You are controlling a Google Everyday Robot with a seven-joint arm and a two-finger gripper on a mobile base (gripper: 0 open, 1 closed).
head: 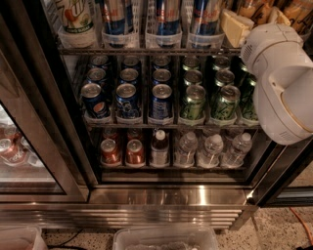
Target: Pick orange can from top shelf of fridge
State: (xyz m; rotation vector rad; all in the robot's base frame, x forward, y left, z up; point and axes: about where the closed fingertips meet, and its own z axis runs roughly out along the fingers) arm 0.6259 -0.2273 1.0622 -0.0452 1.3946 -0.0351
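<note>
The fridge (166, 195) stands open in front of me, with a dark frame and a stainless-steel base. The top shelf (146, 50) is a grey wire rack along the upper edge, holding clear trays with tall blue-silver cans (166, 17). Orange-gold cans (250, 7) show only partly at the top right corner, cut off by the frame edge. My white arm (283, 83) fills the right side. My gripper (235, 27) is the cream piece at the arm's tip, at the right end of the top shelf, just left of the orange cans.
The middle rack holds blue cans (127, 100) on the left and green cans (193, 101) on the right. The bottom rack holds red-brown cans (122, 151) and water bottles (210, 149). The glass door (29, 146) stands at left. A clear plastic bin (166, 239) sits on the floor.
</note>
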